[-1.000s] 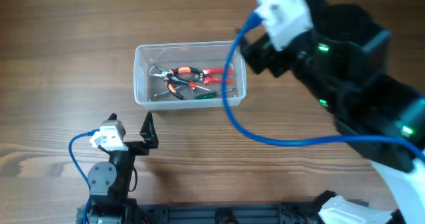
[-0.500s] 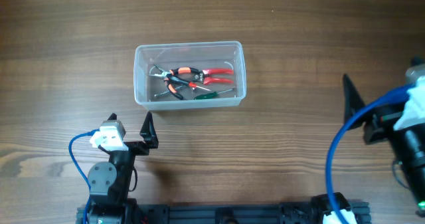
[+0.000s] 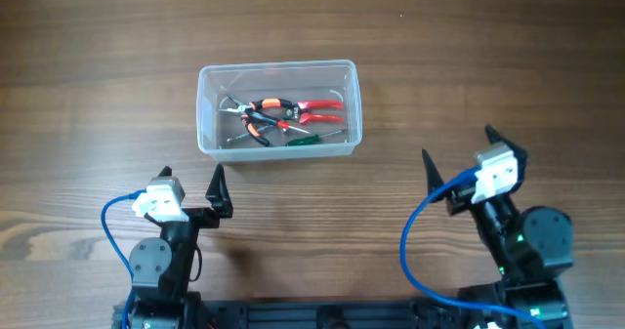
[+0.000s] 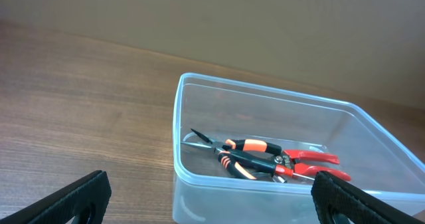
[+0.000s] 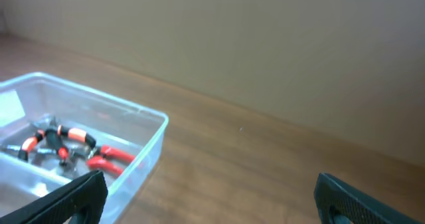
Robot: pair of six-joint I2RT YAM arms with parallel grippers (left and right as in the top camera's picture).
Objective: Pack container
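Observation:
The clear plastic container stands on the wooden table, left of centre. Inside lie orange-and-black pliers, red-handled pliers and a green-handled tool. The container also shows in the left wrist view and at the left of the right wrist view. My left gripper is open and empty, just in front of the container's front left corner. My right gripper is open and empty, on the right side of the table, well apart from the container.
The wooden table spreads around the container. Blue cables loop from both wrists. A black rail runs along the front edge.
My right arm has pulled back from over the container's right end to the front right of the table, and it is lower now. The left arm and the container have not moved.

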